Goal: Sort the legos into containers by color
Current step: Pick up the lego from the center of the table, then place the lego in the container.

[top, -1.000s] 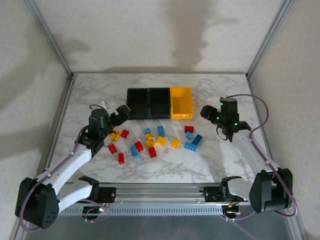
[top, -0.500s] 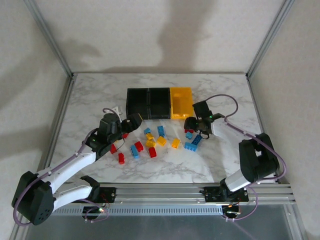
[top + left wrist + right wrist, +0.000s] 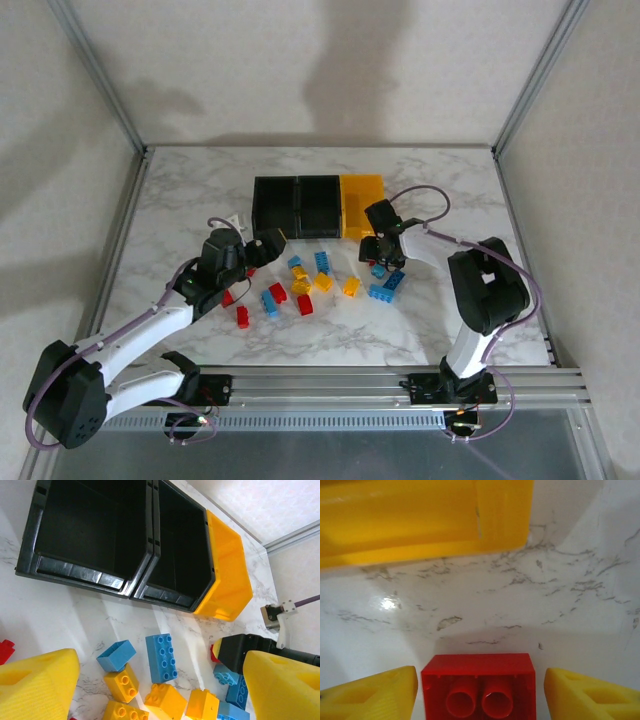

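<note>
**Table** (image 3: 200,190): white marble top with metal rails along its edges.

**Left arm** (image 3: 150,325): white links. It stretches low from the near left corner, diagonally toward mid-table, and its wrist stops short of the black bins.

**Right arm** (image 3: 485,290): rises from the near right base and folds sharply at the elbow. The forearm reaches left, and the wrist tips down in front of the yellow bin.

**Black bins** (image 3: 75,570): two, side by side with walls touching, at mid-table toward the far side.

**Yellow bin** (image 3: 225,580): same size, set against the right-hand black bin at the right end of the row.

**Left gripper** (image 3: 262,246): jaws spread wide, gripping nothing. It hangs near the left black bin's front corner, over the left edge of the scatter. In the wrist view its yellow pads (image 3: 40,690) sit at the lower corners, with blue and yellow bricks on the table beyond them.

**Right gripper** (image 3: 479,695): lowered to the table with jaws parted, straddling the red brick. A thin gap shows on each side, so the brick is not clamped.

**Legos** (image 3: 323,282): loose on the marble in front of the bins.
- Red ones lie mostly to the left.
- Yellow and blue are mixed in the middle.
- A blue cluster lies to the right, beside the right gripper.

**Red brick** (image 3: 479,685): on the table just in front of the yellow bin, between the right pads. Two hollow rounds show on the face toward the wrist camera.
</note>
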`<action>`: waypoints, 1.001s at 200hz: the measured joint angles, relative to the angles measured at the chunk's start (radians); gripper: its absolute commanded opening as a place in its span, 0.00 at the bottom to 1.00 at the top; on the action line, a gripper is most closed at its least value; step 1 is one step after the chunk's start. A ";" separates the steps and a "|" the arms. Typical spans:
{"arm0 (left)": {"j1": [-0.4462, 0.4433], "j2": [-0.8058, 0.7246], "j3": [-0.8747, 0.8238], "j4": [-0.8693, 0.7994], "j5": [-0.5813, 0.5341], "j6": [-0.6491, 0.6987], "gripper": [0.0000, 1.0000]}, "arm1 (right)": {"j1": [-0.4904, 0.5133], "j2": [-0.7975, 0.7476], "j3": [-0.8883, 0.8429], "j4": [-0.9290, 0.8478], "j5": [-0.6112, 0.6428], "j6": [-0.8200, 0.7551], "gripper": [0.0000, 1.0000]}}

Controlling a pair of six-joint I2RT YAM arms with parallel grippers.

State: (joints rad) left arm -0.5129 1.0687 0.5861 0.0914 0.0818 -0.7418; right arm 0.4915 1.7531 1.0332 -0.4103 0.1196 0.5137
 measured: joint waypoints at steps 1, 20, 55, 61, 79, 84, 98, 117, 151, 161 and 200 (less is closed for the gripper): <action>0.000 0.000 0.000 0.000 0.000 0.000 0.85 | 0.000 0.000 0.000 -0.001 0.000 0.000 0.66; -0.003 0.002 0.000 0.000 0.000 0.000 0.85 | 0.000 0.004 0.000 -0.002 0.011 -0.003 0.60; -0.003 0.011 0.000 0.000 -0.001 0.000 0.86 | 0.004 0.010 0.015 -0.006 0.019 -0.003 0.45; -0.003 0.012 0.000 0.000 -0.001 -0.001 0.85 | 0.005 0.011 0.021 -0.006 0.019 -0.005 0.44; -0.004 0.013 0.000 0.001 -0.003 -0.004 0.86 | 0.006 0.012 0.033 -0.011 0.019 -0.008 0.43; -0.004 0.013 0.000 0.000 -0.004 -0.004 0.86 | 0.007 0.012 0.036 -0.013 0.019 -0.009 0.43; -0.004 0.013 0.000 0.000 -0.006 -0.004 0.86 | 0.011 0.008 0.045 -0.026 0.019 -0.008 0.43; -0.004 0.013 0.000 0.000 -0.015 -0.008 0.86 | 0.015 -0.016 0.058 -0.055 0.019 -0.008 0.43; -0.004 0.016 0.000 0.001 -0.029 -0.019 0.86 | 0.015 -0.067 0.169 -0.109 0.019 -0.017 0.43; -0.004 0.016 0.000 0.000 -0.031 -0.022 0.86 | 0.015 -0.066 0.216 -0.109 0.020 -0.026 0.43; -0.004 0.011 0.000 -0.024 -0.060 -0.045 0.86 | 0.012 0.031 0.418 -0.098 0.037 -0.055 0.43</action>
State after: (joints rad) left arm -0.5167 1.0794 0.5858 0.0673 0.0216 -0.7872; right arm 0.5034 1.7840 1.4517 -0.5083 0.1570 0.4591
